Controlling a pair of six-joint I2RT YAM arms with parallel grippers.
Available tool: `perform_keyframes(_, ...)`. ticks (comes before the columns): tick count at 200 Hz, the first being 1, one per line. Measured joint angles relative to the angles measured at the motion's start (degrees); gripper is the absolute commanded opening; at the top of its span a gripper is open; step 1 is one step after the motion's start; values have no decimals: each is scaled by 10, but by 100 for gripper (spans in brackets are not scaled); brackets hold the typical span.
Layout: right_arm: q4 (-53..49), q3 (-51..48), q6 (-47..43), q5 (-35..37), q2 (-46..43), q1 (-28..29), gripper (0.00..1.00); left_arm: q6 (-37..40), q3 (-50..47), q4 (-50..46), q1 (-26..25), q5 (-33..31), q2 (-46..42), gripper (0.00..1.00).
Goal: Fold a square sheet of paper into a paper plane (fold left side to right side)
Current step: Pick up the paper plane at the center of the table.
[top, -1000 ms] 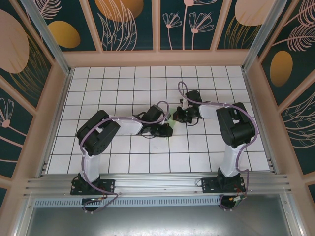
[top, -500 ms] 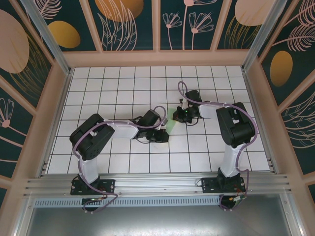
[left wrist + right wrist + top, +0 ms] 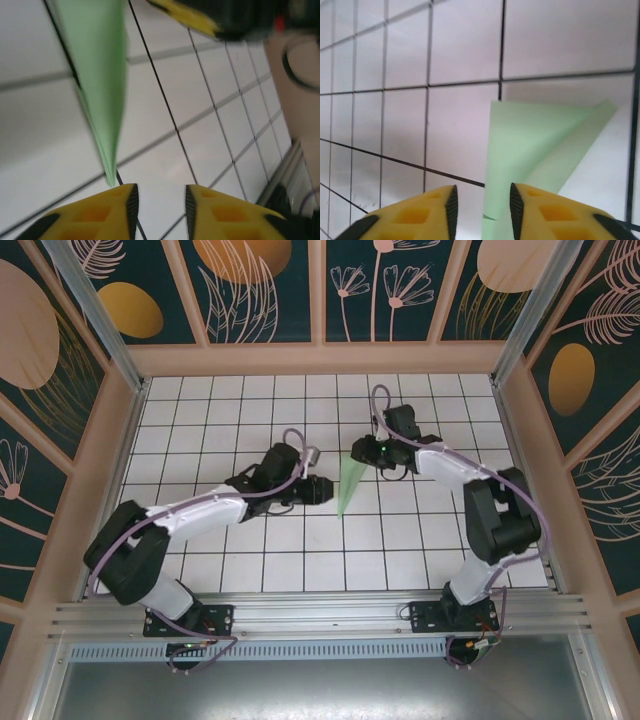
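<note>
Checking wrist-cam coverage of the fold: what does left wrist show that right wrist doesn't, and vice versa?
Left wrist: the paper narrowing to its pointed tip, which ends just off the left jaws; a yellow edge of the right jaws at the top; the rail at the right.
Right wrist: the paper's wide end, with a second layer fanning out to the right.
Both: green paper on white tiles, and each camera's own jaws apart, gripping nothing.
</note>
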Motion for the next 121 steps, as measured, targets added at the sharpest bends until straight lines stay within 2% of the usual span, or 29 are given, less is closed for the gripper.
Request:
perform_keyframes(19, -2, -15, 14, 51, -50, 17, 54, -4, -3, 9, 10, -66, -36, 52)
perform_keyframes(31, -2, -29, 30, 76, -67, 31, 58, -6, -6, 14, 11, -104, -52, 54)
perform_keyframes(54, -8, -55, 56, 114, -63, 60, 60, -9, -7, 21, 12, -171, -67, 55)
perform_keyframes(79, -12, -61, 84, 137, -31, 89, 59, -9, -12, 24, 12, -212, -77, 56)
perform_keyframes(99, -12, -61, 97, 153, 1, 105, 52, -9, -22, 24, 12, -230, -81, 56)
perform_keyframes(121, -18, -61, 110, 166, 22, 114, 34, -10, -33, 23, 12, -242, -85, 56)
